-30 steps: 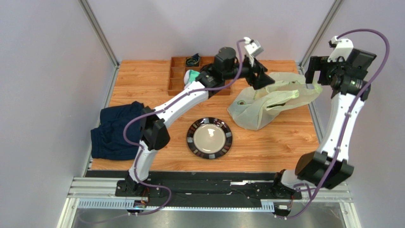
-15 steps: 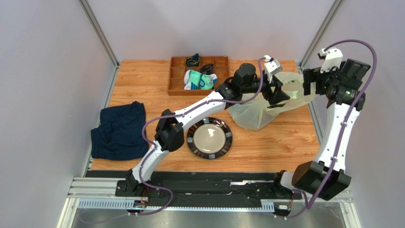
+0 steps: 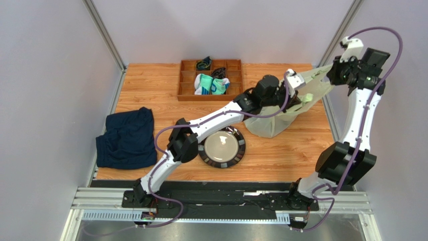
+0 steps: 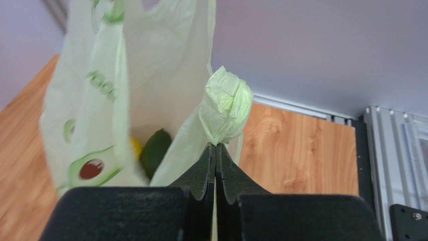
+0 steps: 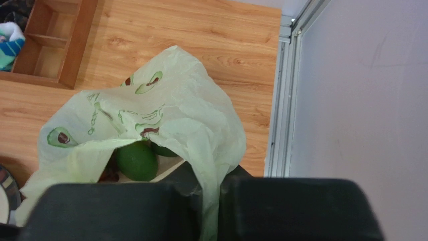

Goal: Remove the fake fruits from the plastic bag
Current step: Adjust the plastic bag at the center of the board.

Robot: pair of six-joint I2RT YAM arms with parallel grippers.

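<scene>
Both arms are up at the far right corner, the plastic bag [image 3: 274, 122] strung between them. The left gripper [image 4: 216, 148] is pinched tight on a wadded handle loop. The right gripper [image 5: 210, 193] is clamped on the opposite side of the mouth, film draped over its fingers. The bag's bottom rests on the table [image 3: 150, 85], just beside the plate [image 3: 221, 145]. Through the opening there's a green avocado [image 5: 136, 160], another tucked behind it, and a sliver of lemon [image 4: 135, 145] (the rest is hidden by plastic). The left forearm runs past the plate's far rim. The wooden tray [image 3: 201, 97] with socks [image 3: 211, 84] sits apart, left of the bag, and the navy cloth [image 3: 125, 138] lies well away at the left edge. Right of the bag, only a narrow strip of wood before the metal rail [image 5: 284, 100]; open board lies nearer the arm bases
</scene>
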